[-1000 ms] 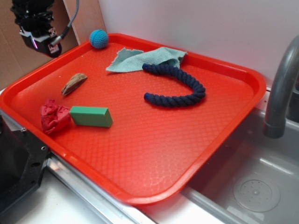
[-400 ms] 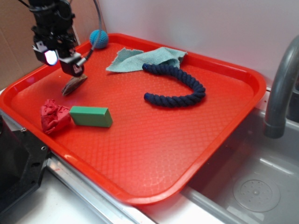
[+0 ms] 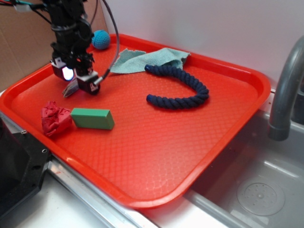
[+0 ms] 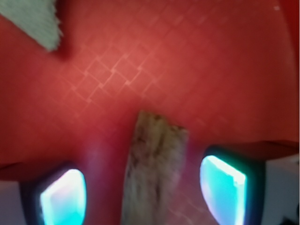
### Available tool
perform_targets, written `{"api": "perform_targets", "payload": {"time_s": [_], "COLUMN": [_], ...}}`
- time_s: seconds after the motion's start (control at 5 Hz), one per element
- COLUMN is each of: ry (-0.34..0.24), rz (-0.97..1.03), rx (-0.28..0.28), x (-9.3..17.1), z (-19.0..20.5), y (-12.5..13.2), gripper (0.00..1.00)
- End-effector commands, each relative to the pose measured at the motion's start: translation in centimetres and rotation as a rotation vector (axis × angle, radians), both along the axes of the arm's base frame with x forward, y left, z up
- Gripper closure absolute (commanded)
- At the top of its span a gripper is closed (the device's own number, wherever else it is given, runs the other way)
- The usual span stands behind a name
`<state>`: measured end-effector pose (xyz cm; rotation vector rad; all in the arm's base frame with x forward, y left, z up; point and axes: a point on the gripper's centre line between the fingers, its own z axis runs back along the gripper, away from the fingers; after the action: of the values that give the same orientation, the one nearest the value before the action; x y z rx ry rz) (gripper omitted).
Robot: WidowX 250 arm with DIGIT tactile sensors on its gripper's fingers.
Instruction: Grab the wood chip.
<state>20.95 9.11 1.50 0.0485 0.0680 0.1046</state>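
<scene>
Gripper (image 3: 76, 84) is seen low over the far-left part of the red tray (image 3: 156, 156), close to the tray's left rim. Jaws are spread wide, nothing held. In the wrist view the two fingertips (image 4: 63, 194) flank the wood chip (image 4: 152, 173), a clear gap left on each side, no contact visible. In the exterior view only a sliver of the chip (image 3: 70, 89) shows past the gripper; the rest is hidden. The chip lies flat on the tray, between the blue ball (image 3: 100, 40) at the far rim and the red cloth wad (image 3: 55, 118) and green block (image 3: 92, 118) nearer the front-left rim.

Handling, judged: light, stiff, thin, rough grain so slip is unlikely; edges may splinter. The chip is best pinched across its narrow width, mid-length, with pads brought down almost to the tray surface because it sits so flat.
</scene>
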Motion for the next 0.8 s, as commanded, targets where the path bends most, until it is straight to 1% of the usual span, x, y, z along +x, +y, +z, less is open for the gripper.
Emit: {"api": "perform_targets", "payload": {"time_s": [0.0, 0.2, 0.4, 0.6], "ry": [-0.026, -0.03, -0.037, -0.116], "rz": [0.0, -0.004, -0.04, -0.094], "rx": [0.01, 0.008, -0.001, -0.017], "x": [-1.0, -1.2, -1.7, -2.7], "z": [0.0, 0.1, 1.7, 6.6], "y": [0.6, 0.7, 0.6, -0.1], "gripper": [1.0, 1.0, 1.0, 1.0]}}
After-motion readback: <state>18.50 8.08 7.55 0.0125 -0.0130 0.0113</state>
